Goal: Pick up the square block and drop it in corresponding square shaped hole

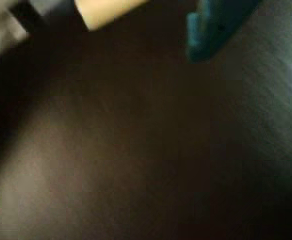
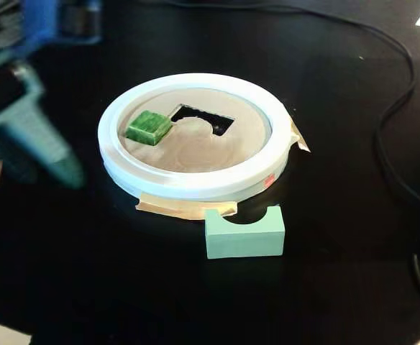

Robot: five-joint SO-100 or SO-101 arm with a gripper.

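Observation:
In the fixed view the square block (image 2: pixel 149 126), a dark green cube, rests slightly tilted on the left part of the round tan panel (image 2: pixel 195 154) inside its white rim (image 2: pixel 195 188). The square shaped hole is hidden; I cannot tell whether it lies under the cube. My teal gripper (image 2: pixel 60 167) is a blur left of the ring, apart from the cube and holding nothing that I can see. The wrist view is blurred: one teal finger (image 1: pixel 213 30) shows at the top right over the dark table.
An arch-notched cutout (image 2: pixel 203 118) opens in the panel right of the cube. A pale mint notched block (image 2: pixel 244 233) stands in front of the ring. Tan tape tabs (image 2: pixel 185 209) hold the ring down. A black cable (image 2: pixel 393 122) curves along the right.

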